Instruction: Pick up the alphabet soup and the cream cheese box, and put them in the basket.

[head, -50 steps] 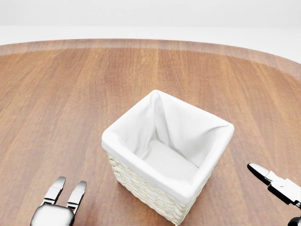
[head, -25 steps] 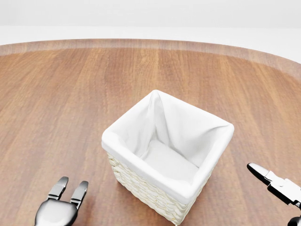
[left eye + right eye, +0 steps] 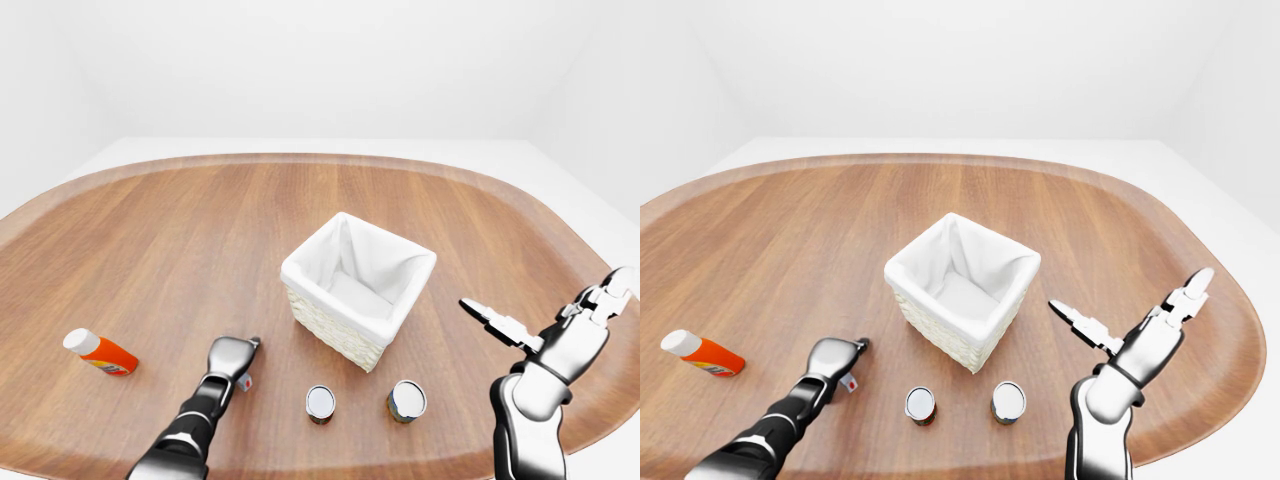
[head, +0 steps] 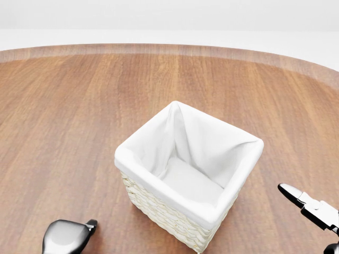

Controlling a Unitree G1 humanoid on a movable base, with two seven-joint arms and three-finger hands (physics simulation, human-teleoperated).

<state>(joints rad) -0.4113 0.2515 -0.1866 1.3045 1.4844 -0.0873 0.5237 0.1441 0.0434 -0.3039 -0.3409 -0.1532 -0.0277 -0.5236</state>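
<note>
The wicker basket (image 3: pixel 335 325) with a white cloth liner stands mid-table and is empty. Below it in the left-eye view stand two small cans (image 3: pixel 320 403) (image 3: pixel 406 400), upright; their labels are too small to read. My left hand (image 3: pixel 234 354) rests low on the table at lower left, fingers curled down. A small white and red box, likely the cream cheese box (image 3: pixel 243 381), peeks out from under it. My right hand (image 3: pixel 1132 318) hovers to the right of the basket, fingers spread, holding nothing.
An orange bottle with a white cap (image 3: pixel 100 352) lies on its side at the far left. The round wooden table (image 3: pixel 180 230) ends close below the cans and hands in the eye views.
My left hand has moved slightly up and to the right in the head view and its fingers have folded from stretched out to curled down. The right hand and the basket have not moved.
</note>
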